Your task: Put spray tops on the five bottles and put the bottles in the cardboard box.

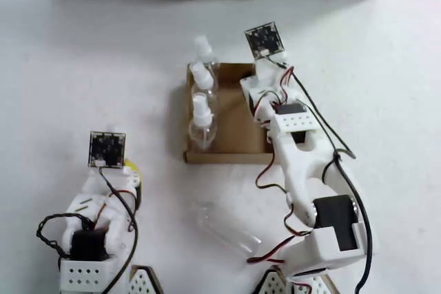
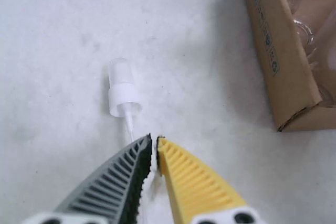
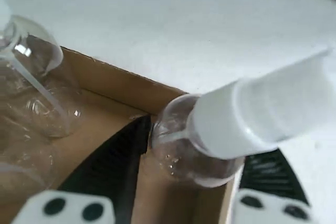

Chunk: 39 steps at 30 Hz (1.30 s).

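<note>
Cardboard box (image 1: 227, 156) sits under right jaws grasping a bottle (image 3: 181, 153); left jaws closed empty over spray top (image 2: 122, 95) tube.

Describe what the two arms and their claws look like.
Left arm and right arm: white shells, black motors, red and black cables, a square black board at each wrist. Left claw: one black, one yellow ribbed finger. Right claw: black fingers.

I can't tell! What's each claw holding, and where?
Left claw holds nothing, over the spray top's tube; right claw grips a capped bottle by its body.
</note>
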Each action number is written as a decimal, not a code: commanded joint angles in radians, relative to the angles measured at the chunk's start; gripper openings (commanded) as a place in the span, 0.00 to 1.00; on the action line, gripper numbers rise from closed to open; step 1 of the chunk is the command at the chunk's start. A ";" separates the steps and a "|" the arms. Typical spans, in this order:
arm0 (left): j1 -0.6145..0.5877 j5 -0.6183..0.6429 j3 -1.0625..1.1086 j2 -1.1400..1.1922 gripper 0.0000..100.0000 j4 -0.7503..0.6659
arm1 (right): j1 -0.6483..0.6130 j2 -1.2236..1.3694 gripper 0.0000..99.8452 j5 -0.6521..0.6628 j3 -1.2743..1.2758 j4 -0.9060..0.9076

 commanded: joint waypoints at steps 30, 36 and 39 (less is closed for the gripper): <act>-0.013 -0.011 -0.003 -0.016 0.02 -0.014 | -0.056 -0.269 0.42 -0.072 0.023 0.335; -0.013 -0.011 -0.003 -0.016 0.02 -0.014 | -0.056 -0.453 0.42 -0.072 0.017 0.596; -0.013 -0.011 -0.003 -0.016 0.02 -0.014 | -0.051 -0.562 0.42 -0.071 0.017 0.751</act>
